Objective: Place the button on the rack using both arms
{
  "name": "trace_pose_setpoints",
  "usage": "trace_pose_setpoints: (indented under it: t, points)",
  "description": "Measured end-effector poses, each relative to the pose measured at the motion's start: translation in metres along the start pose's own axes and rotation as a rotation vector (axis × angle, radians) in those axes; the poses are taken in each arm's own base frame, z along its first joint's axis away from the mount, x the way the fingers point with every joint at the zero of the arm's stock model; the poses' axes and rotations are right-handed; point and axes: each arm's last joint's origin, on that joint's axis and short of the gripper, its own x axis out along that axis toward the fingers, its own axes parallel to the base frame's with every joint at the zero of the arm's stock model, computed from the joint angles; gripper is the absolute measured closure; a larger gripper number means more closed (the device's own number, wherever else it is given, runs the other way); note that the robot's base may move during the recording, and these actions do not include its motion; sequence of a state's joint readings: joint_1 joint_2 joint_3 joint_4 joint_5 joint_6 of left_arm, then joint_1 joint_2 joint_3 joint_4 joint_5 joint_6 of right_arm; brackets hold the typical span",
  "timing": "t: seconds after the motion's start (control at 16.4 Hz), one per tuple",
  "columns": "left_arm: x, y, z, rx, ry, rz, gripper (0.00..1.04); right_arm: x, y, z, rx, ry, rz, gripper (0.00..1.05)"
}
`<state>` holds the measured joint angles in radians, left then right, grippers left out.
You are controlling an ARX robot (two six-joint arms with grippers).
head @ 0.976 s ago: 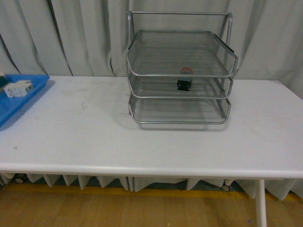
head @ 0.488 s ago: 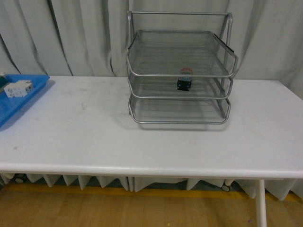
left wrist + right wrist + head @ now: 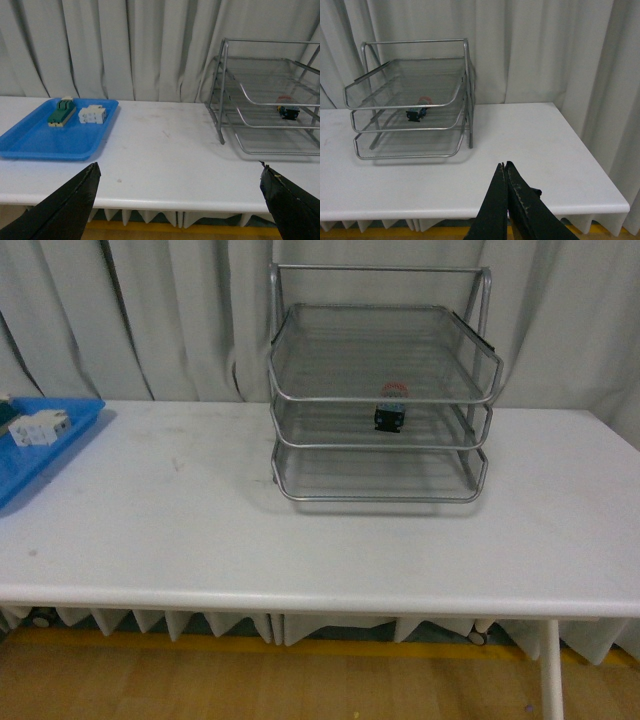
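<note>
Claws hung back from the rack (image 3: 380,400), left claw (image 3: 177,200) spread wide and right claw (image 3: 506,172) pressed together, empty; the button (image 3: 391,412) lay on its middle tier, so I judged only clean retreat remained.

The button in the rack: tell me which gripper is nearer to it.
Right, by a small margin. The button sits on the rack's middle tier; the right gripper is pulled back on that side, the left gripper back toward the blue tray.
</note>
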<state>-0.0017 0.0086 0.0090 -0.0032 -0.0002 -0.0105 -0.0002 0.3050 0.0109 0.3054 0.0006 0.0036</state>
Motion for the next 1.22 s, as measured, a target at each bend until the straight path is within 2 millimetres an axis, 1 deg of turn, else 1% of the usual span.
trace_pose_setpoints:
  t: [0.49,0.55,0.67,0.79,1.1,1.16,1.22]
  points:
    - [0.0,0.0,0.0,0.0,0.0,0.0,0.07,-0.009,0.0,0.0,0.0,-0.002,0.0,1.03]
    - [0.0,0.0,0.0,0.0,0.0,0.0,0.07,-0.014,0.0,-0.007,-0.001,0.054,0.002,1.03]
    - [0.0,0.0,0.0,0.0,0.0,0.0,0.07,-0.02,0.0,-0.001,0.0,-0.014,0.001,1.03]
    - [0.0,0.0,0.0,0.0,0.0,0.0,0.07,-0.019,0.0,-0.004,0.0,0.014,0.0,1.03]
    - [0.0,0.0,0.0,0.0,0.0,0.0,0.07,-0.02,0.0,-0.003,0.0,0.007,0.0,1.03]
    - [0.0,0.0,0.0,0.0,0.0,0.0,0.07,-0.02,0.0,-0.003,-0.001,0.007,0.0,0.98]
    - [0.0,0.0,0.0,0.0,0.0,0.0,0.07,-0.02,0.0,-0.003,-0.001,0.007,0.0,0.89]
